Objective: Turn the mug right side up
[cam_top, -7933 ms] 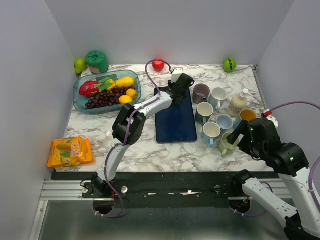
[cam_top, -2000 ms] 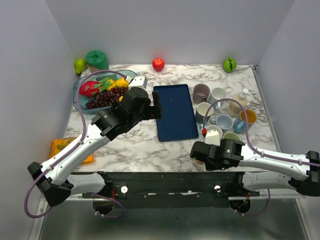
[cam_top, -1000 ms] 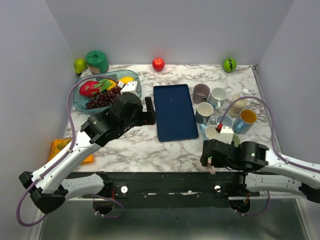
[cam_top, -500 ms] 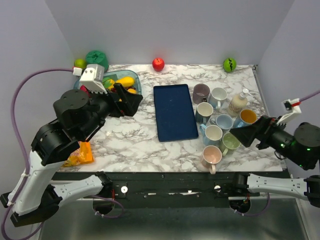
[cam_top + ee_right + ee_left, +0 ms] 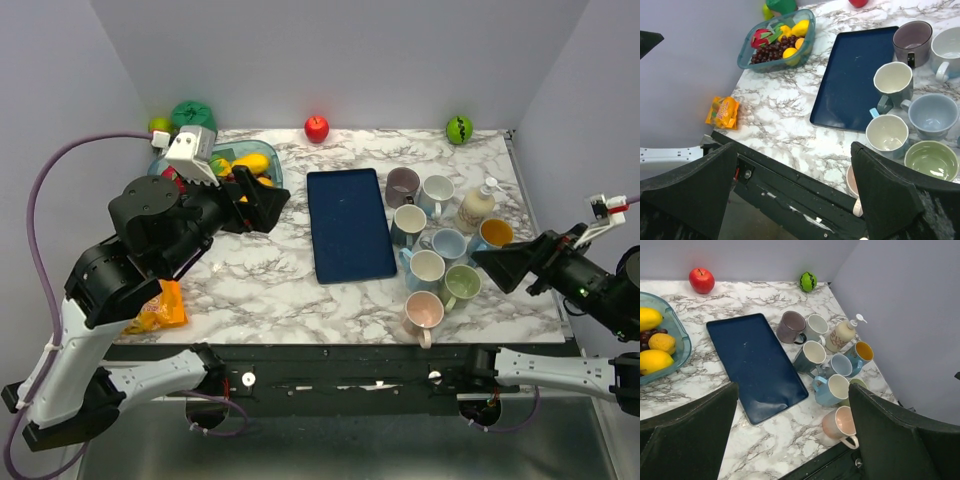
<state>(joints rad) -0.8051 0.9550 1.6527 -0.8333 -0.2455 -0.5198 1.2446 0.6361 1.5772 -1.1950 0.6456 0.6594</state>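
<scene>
Partly cut off in the right wrist view, the pink mug (image 5: 851, 181) sits behind a finger. Top view shows it whole: upright, mouth up, handle toward the surface's (image 5: 300, 290) near edge, beside the green mug (image 5: 462, 283). Wrist views show left gripper (image 5: 793, 387) and right gripper (image 5: 793, 145) jaws spread, empty.

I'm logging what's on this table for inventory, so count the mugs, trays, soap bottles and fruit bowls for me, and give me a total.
Mugs: 8
Tray: 1
Soap bottle: 1
Fruit bowl: 1
Total: 11
</scene>
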